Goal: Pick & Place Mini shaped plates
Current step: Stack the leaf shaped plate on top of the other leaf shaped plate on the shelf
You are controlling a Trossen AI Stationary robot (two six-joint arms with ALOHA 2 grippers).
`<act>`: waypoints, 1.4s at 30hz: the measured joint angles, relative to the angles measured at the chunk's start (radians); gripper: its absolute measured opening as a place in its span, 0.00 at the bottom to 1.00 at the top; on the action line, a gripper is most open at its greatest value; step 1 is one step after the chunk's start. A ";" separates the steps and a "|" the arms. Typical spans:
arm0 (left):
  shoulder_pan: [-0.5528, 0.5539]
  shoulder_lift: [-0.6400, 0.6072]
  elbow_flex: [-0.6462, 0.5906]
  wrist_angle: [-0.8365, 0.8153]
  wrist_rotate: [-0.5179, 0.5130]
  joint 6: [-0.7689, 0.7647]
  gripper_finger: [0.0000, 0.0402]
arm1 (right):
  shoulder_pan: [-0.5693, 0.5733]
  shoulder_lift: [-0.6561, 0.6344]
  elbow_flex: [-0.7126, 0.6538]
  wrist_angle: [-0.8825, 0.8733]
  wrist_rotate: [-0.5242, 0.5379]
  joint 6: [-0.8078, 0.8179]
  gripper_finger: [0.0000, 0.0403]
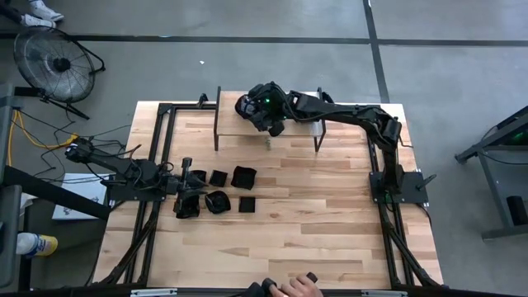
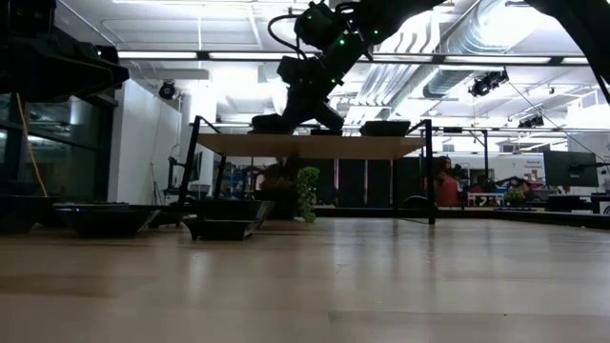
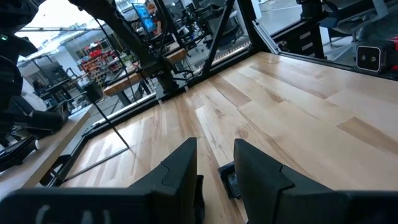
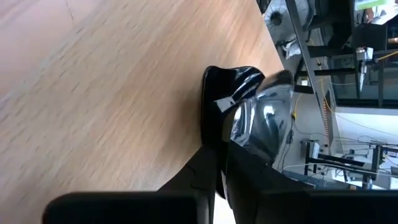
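On raised shelf (image 1: 247,124) (pale wood) | right gripper (image 4: 221,158) seemingly pinching glossy plate (image 4: 239,106) | workshop behind.

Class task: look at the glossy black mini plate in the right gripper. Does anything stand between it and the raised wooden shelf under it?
Nothing visible does. The right gripper has the glossy black mini plate standing against the raised wooden shelf, on bare wood.
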 joint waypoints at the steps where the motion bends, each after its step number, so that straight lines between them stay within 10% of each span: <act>1: 0.000 0.000 0.000 0.000 0.000 0.000 0.26 | 0.000 0.000 0.000 -0.001 0.003 0.000 0.07; 42: 0.000 0.000 0.000 0.000 0.000 0.000 0.26 | 0.026 -0.002 0.000 0.012 0.091 -0.009 0.27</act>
